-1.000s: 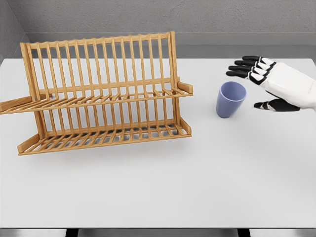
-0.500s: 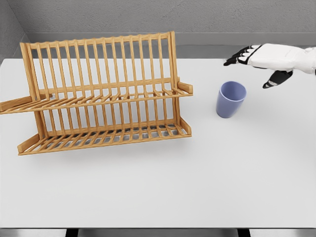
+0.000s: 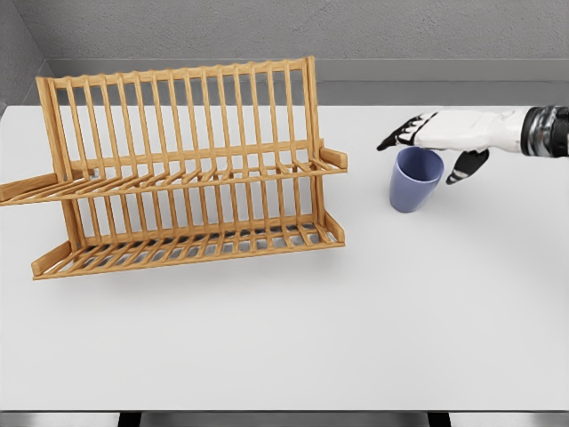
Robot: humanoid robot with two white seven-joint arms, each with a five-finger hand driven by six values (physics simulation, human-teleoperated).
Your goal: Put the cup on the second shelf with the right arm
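Right hand (image 3: 433,142) moved left, now over cup (image 3: 415,179), fingers spread, empty.

The right arm (image 3: 544,130) is cut off by the picture's right edge.

Bright, even, sharp render; soft faint shadows under the rack (image 3: 178,169) on the table (image 3: 284,338).

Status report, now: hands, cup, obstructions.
Right hand open, fingers spread above the cup, no grasp. Left hand out of view. Blue plastic cup upright on the white table, right of the wooden two-tier dish rack. Nothing between cup and rack.
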